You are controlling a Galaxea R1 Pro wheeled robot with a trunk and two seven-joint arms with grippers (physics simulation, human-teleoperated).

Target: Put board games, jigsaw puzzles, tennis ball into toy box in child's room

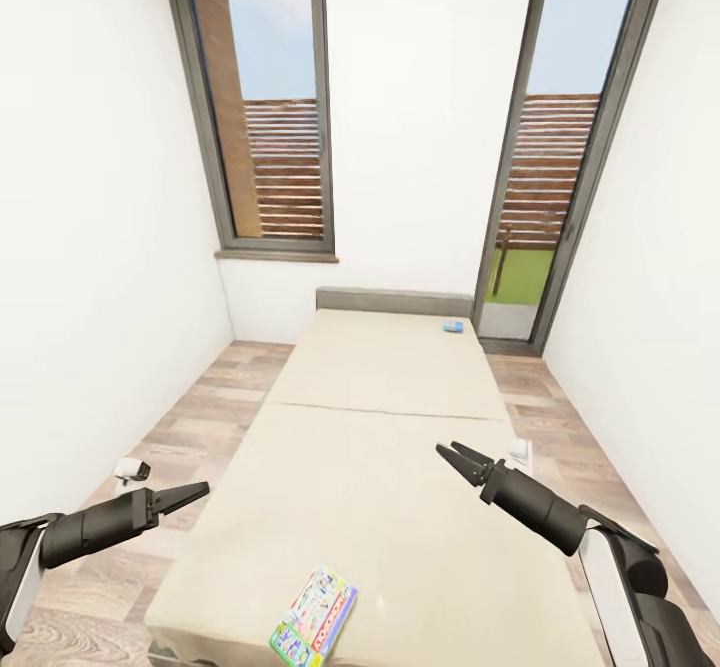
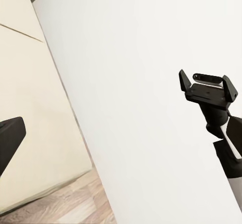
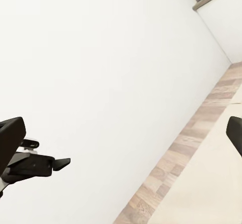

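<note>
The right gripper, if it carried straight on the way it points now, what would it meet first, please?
Probably nothing close: the right gripper aims up-left over the bed, and its wrist view faces the white wall, likely the first thing met, though depth is unclear.

A white room. At 11 o'clock in the head view, a tall window (image 1: 262, 107) with a dark grey frame sits above a grey sill (image 1: 277, 256). At 1 o'clock, a glass door (image 1: 560, 147) of the same frame reaches the floor. Through both show a brown slatted fence (image 1: 287, 167) and blue sky; grass (image 1: 520, 277) lies beyond the door. A wood-plank floor (image 1: 190, 427) runs along the walls (image 1: 100, 197) at 9 and 3 o'clock.
</note>
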